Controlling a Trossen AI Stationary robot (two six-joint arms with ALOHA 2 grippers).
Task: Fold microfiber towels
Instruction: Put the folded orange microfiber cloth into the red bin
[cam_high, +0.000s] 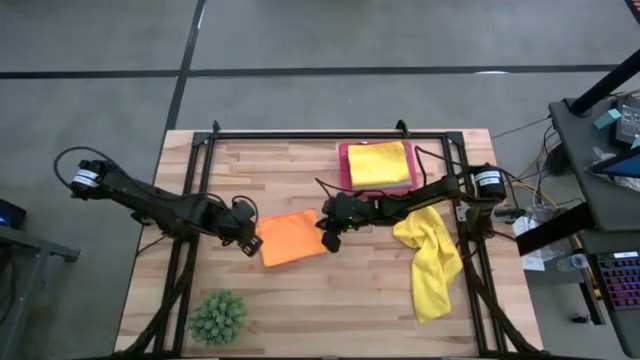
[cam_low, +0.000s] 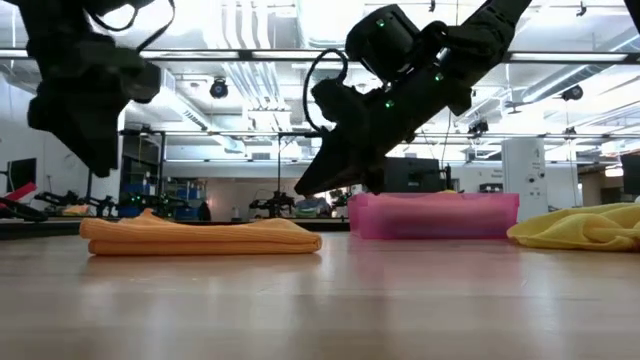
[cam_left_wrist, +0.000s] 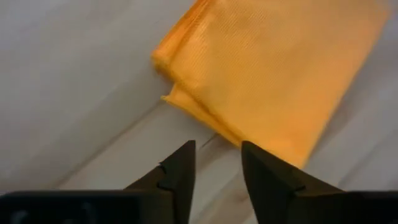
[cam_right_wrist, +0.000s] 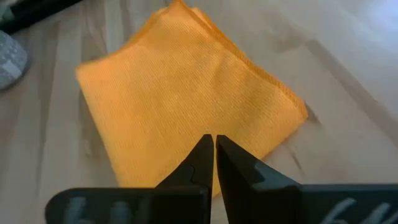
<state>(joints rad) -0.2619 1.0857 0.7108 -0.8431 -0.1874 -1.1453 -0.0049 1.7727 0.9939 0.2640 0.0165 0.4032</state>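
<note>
A folded orange towel (cam_high: 292, 239) lies flat on the wooden table, near its middle. My left gripper (cam_high: 250, 240) hangs just off the towel's left edge, above the table. In the left wrist view it (cam_left_wrist: 217, 152) is open, with nothing between its fingers and the orange towel (cam_left_wrist: 273, 68) beyond them. My right gripper (cam_high: 328, 236) hovers over the towel's right edge. In the right wrist view it (cam_right_wrist: 209, 144) is shut above the orange towel (cam_right_wrist: 186, 106). The low view shows both grippers, left (cam_low: 100, 160) and right (cam_low: 306, 188), clear of the orange towel (cam_low: 200, 238).
A pink tray (cam_high: 345, 165) at the far right holds a folded yellow towel (cam_high: 380, 163). A loose yellow towel (cam_high: 432, 262) lies crumpled near the right edge. A spiky green plant ball (cam_high: 217, 317) sits at the near left. Black frame rails (cam_high: 190, 190) run along the table's sides.
</note>
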